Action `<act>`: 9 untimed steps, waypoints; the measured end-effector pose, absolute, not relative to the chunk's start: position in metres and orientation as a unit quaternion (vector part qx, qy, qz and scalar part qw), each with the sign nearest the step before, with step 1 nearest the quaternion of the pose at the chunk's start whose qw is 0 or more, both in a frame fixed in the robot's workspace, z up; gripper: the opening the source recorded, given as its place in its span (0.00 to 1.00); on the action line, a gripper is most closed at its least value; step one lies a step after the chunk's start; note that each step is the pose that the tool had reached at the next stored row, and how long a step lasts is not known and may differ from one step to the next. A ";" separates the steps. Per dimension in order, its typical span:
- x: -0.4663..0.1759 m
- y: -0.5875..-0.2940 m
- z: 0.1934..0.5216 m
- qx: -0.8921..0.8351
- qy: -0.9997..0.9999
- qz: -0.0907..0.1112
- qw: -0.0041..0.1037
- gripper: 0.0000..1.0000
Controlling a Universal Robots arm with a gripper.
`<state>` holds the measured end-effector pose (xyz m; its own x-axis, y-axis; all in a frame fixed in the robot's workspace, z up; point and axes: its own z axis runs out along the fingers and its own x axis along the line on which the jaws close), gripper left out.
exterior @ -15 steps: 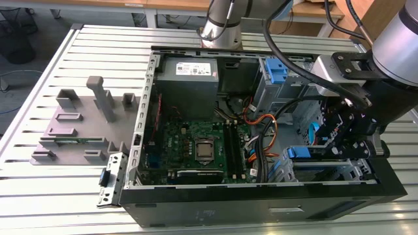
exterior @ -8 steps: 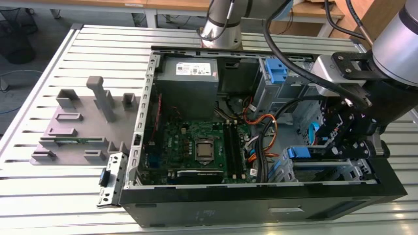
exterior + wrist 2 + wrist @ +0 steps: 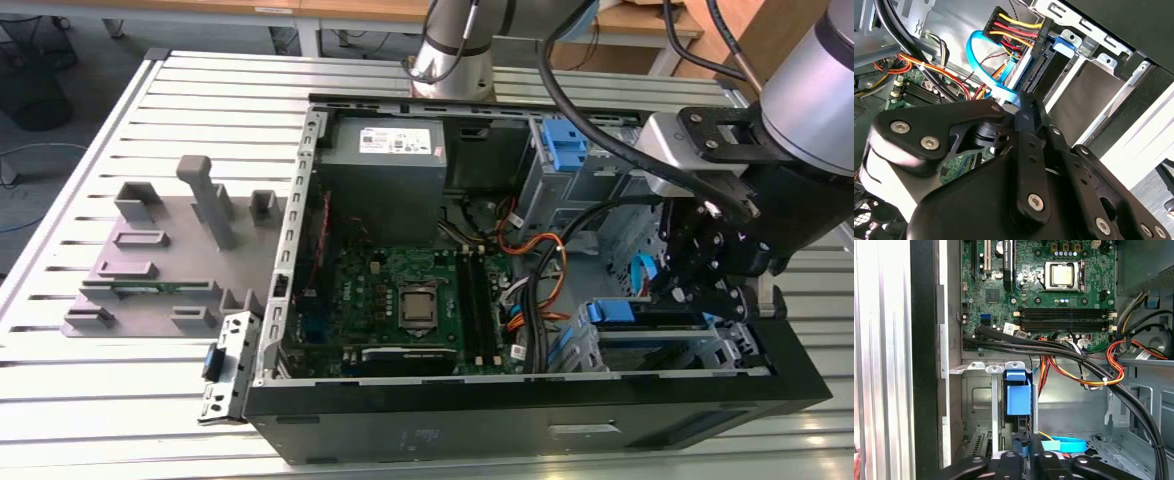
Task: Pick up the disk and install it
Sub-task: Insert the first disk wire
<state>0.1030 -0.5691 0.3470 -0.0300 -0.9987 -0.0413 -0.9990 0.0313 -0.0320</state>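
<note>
- The open computer case [image 3: 310, 200] lies on its side on the slatted table [image 3: 200, 80]; its green motherboard [image 3: 400, 295] faces up (the processor socket shows in the middle of it).
- The pincer [image 3: 703, 275] hangs inside the case, at the drive cage [image 3: 667, 345] in the corner of the case on the exterior view's right; its fingers are nearly closed, with a small gap between them.
- The disk [image 3: 1018, 395] sits upright in the drive cage, its blue carrier edge showing between the cage's metal walls in the first wrist view.
- A flat blue cable [image 3: 979, 60] curves just beside the pincer within the case.
- A grey fixture [image 3: 167, 250] stands on the table outside the case, by its rear wall.
</note>
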 end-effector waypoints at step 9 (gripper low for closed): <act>0.103 -0.571 0.347 -0.696 0.718 0.003 0.026 0.16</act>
<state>0.1031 -0.5711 0.3470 -0.0300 -0.9987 -0.0413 -0.9990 0.0313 -0.0320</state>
